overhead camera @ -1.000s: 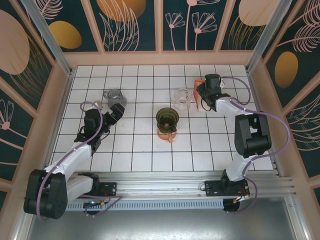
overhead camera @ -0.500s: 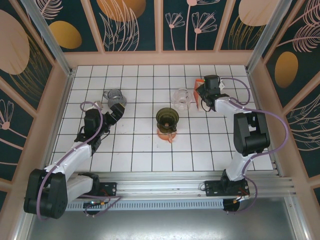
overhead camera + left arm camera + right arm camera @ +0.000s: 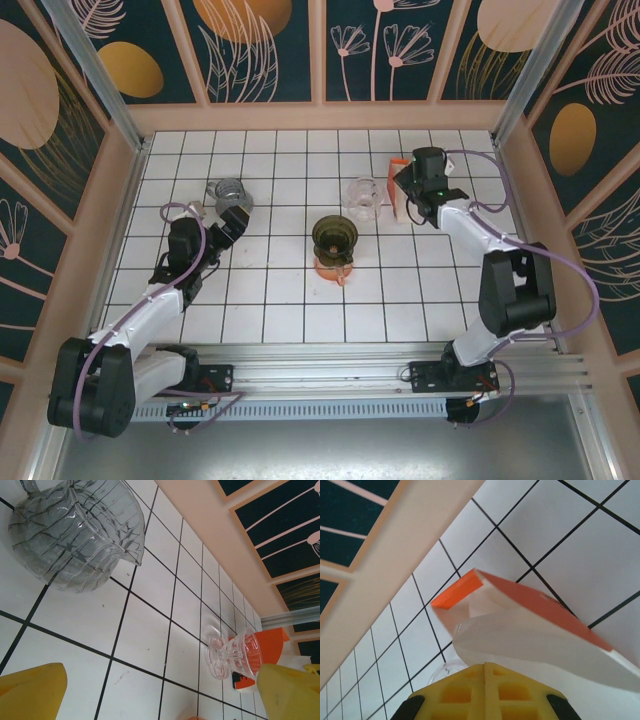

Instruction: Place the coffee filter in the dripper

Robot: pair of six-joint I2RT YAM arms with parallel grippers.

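My right gripper [image 3: 413, 197] is at the orange filter box [image 3: 400, 188] at the back right. In the right wrist view its yellow fingers [image 3: 485, 666] are pressed together, shut on a white coffee filter [image 3: 530, 640] that sticks out of the box's open mouth [image 3: 457, 591]. A clear glass dripper [image 3: 362, 197] stands just left of the box and also appears in the left wrist view [image 3: 235, 655]. A dark dripper [image 3: 335, 235] sits on an orange cup in the middle. My left gripper [image 3: 232, 222] is open over bare tile [image 3: 160, 695].
A clear glass pitcher [image 3: 228, 190] stands just beyond the left gripper, large in the left wrist view [image 3: 75, 530]. The peach back wall [image 3: 320, 115] runs close behind the box. White tiles lie bare toward the near edge.
The right arm's elbow has swung right and toward the near edge, while its gripper stayed at the box. The left arm has not moved.
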